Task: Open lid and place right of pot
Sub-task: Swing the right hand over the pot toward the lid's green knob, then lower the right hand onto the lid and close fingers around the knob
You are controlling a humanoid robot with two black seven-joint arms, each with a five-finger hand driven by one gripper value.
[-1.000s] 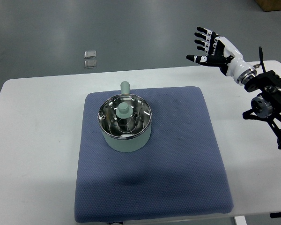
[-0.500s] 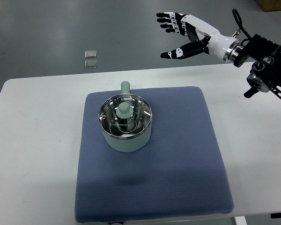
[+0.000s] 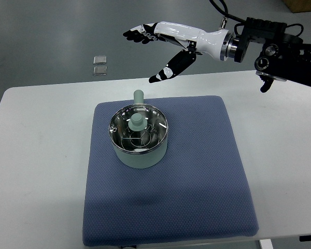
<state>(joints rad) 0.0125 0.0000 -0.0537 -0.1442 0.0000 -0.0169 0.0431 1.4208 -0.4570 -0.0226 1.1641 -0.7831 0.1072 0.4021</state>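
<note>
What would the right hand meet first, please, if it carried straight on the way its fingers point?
Probably nothing: the right hand points toward the picture's left, beyond and seemingly above the pot, with only floor along that line. Depth is unclear.

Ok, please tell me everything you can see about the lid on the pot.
The lid looks like clear glass with a shiny metal rim and a pale green knob standing upright at its centre. It sits level and closed on the pale green pot, which stands on the blue mat. Reflections show on it. Only the pot touches it; the right hand is apart, above and behind.
</note>
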